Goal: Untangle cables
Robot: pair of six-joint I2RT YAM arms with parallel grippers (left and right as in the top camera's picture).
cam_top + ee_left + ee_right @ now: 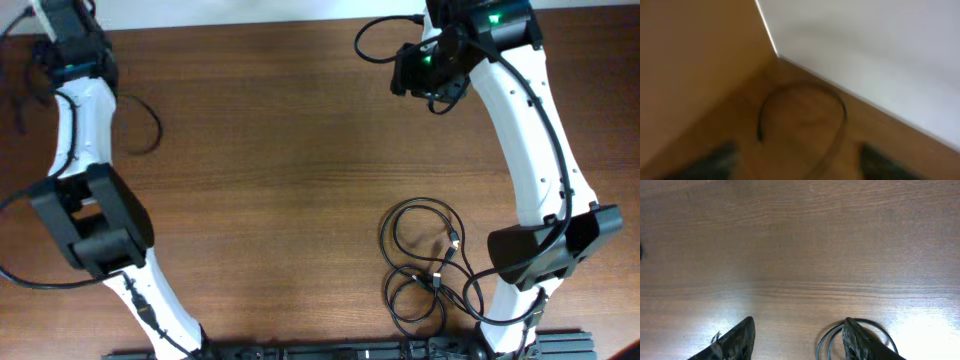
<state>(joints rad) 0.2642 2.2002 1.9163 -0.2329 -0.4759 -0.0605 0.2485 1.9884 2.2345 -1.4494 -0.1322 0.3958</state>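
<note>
The brown wooden table (280, 180) lay bare across its whole middle, from the left arm (85, 150) to the right arm (530, 130), which left wide open room there. The far edge ran just behind both wrists. The near edge was crowded by the two arm bases and a dark rail.

The cables (425, 262) sat in a loose tangle of overlapping loops at the near right of the table. They lay just beside the right arm's base, close to the near edge and well apart from both claws. Two small plugs showed within the tangle, one (455, 240) toward its right side and one (438, 282) lower down.

The right gripper (797, 339) hung over bare wood at the far right, released, with its fingers (737, 340) partly open and nothing between them. A black looped cord (826, 341) showed just beside its other finger; whether it touched could not be told.

The left gripper (800, 162) was at the far left corner, where the table's edge met a white surface. That view was blurred, but its two dark fingers (715, 161) stood well apart, so it appeared released. A thin curved cord (802, 112) lay on the wood ahead of it, near the edge.
</note>
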